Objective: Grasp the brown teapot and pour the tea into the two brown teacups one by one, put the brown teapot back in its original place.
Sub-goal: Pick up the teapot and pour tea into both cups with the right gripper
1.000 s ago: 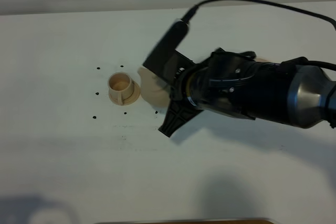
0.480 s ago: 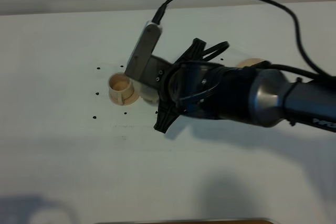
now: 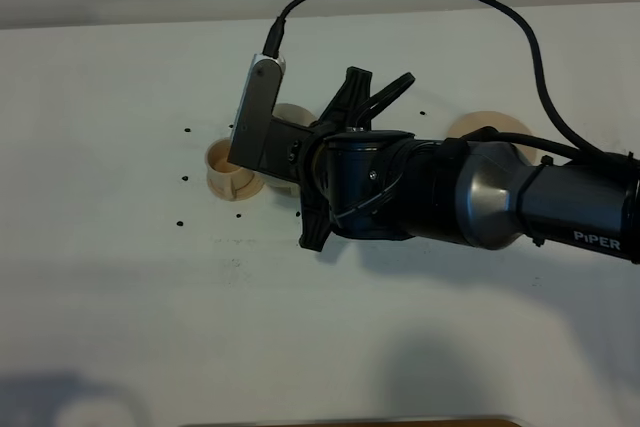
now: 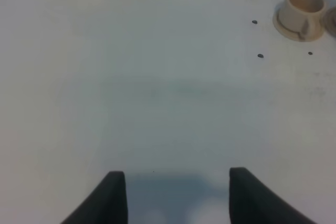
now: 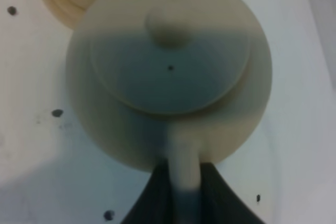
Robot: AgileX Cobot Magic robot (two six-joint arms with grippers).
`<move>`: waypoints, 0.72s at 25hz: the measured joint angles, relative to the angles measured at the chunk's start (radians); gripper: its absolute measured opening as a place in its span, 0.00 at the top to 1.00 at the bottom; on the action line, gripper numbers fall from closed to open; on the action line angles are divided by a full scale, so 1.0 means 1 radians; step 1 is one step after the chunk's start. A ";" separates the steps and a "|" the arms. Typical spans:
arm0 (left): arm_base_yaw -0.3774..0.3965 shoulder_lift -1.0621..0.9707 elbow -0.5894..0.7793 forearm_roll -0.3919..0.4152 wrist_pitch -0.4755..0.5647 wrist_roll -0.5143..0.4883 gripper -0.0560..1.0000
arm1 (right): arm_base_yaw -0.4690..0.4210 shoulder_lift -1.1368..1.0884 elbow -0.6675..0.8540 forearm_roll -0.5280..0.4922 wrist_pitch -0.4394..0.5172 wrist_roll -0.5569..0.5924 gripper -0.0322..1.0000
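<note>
- Teapot (image 5: pixel 168 72) is hanging in the right gripper (image 5: pixel 184 176), whose jaws are pinching its loop handle (lid and knob are facing the wrist camera).
- It is sitting just beside one cup (image 3: pixel 230 165), its body overlapping that cup's small saucer in the wrist view; whether the two are touching I cannot tell.
- Wide saucer (image 3: pixel 490 125) is lying well apart on the right, partly hidden behind the arm.
- Left gripper (image 4: pixel 177 176) is hovering over the table (image 3: pixel 120 297), jaws spread with nothing between them.
</note>
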 joint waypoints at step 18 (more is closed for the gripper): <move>0.000 0.000 0.000 0.000 0.000 0.001 0.47 | -0.016 0.024 -0.010 -0.098 -0.004 -0.012 0.89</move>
